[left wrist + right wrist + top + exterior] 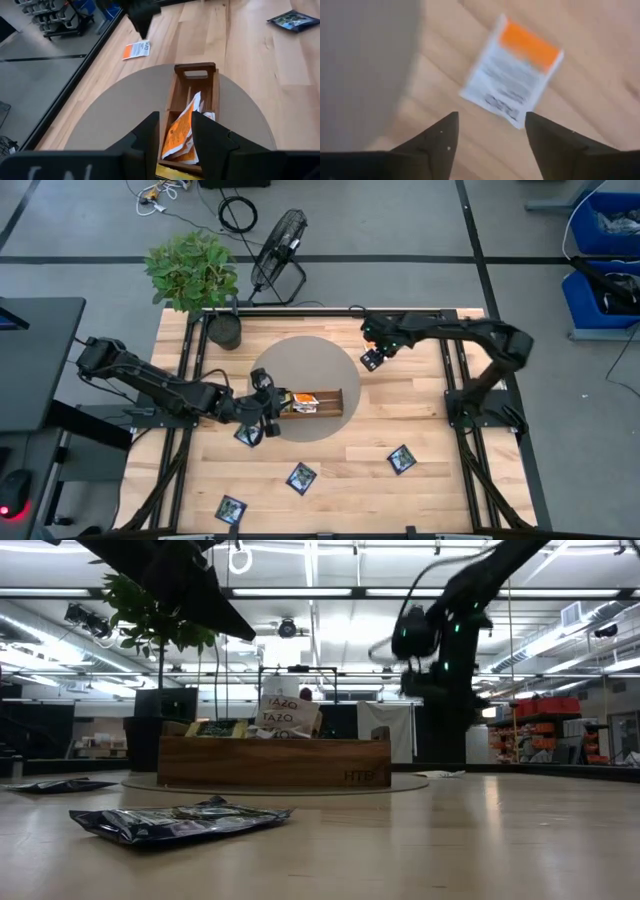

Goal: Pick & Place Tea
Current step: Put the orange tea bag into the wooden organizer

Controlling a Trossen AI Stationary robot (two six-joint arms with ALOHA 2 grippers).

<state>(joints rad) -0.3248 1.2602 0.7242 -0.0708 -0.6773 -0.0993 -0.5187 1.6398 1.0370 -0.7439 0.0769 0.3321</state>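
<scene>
Two tools: left (172, 137) hangs part-open above a crinkled orange paper sachet (177, 134); right (490, 137) gapes.

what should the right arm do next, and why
Probably lower the right pincer straight onto the orange-and-white sachet and close. Its fingers stand open above the sachet, which lies flat on the bare wood, outside the wooden tray.

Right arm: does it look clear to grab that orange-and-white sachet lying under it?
Probably yes. The right gripper hangs open just above the orange-and-white sachet, which lies flat on bare wood beside the round mat, with nothing between the fingers and it.
</scene>
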